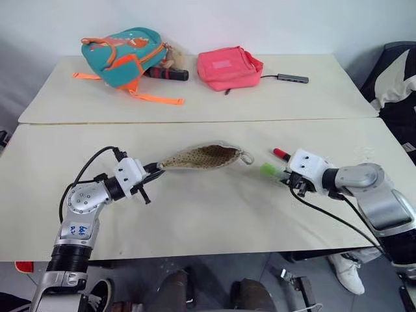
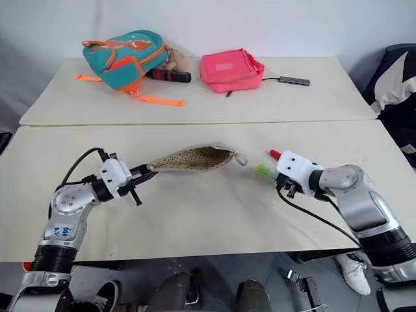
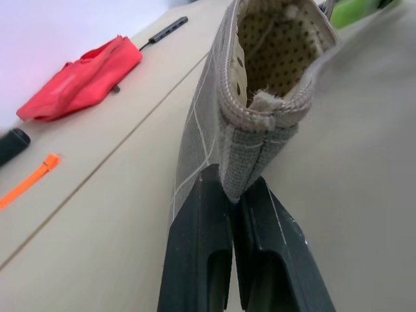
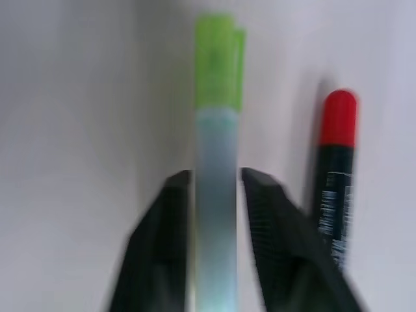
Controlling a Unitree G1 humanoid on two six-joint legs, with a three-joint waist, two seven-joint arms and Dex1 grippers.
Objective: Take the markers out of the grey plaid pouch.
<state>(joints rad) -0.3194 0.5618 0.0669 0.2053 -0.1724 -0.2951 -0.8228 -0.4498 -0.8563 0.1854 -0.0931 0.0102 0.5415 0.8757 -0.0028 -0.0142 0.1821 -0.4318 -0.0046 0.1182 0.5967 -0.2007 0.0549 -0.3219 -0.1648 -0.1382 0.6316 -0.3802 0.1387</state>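
My left gripper [image 1: 156,170] is shut on one end of the grey plaid pouch [image 1: 198,157] and holds it off the table, nearly level. The pouch's mouth gapes, showing the beige dotted lining [image 3: 276,45], and its ring pull [image 1: 246,157] hangs at the far end. To the right of the pouch, the light green marker [image 4: 218,130] runs between the fingers of my right gripper [image 1: 283,175]. A thin gap shows on each side of it, so the gripper is open. The red-capped marker [image 4: 338,169] with a dark body lies on the table right beside the green one.
On the far table sit a teal-and-orange backpack [image 1: 123,58], a black-and-red cylinder [image 1: 168,73], a pink bag [image 1: 229,68] and a grey hub on a cable [image 1: 292,78]. A seam [image 1: 195,121] splits the two tables. A black-and-white object [image 1: 396,71] stands at the right edge.
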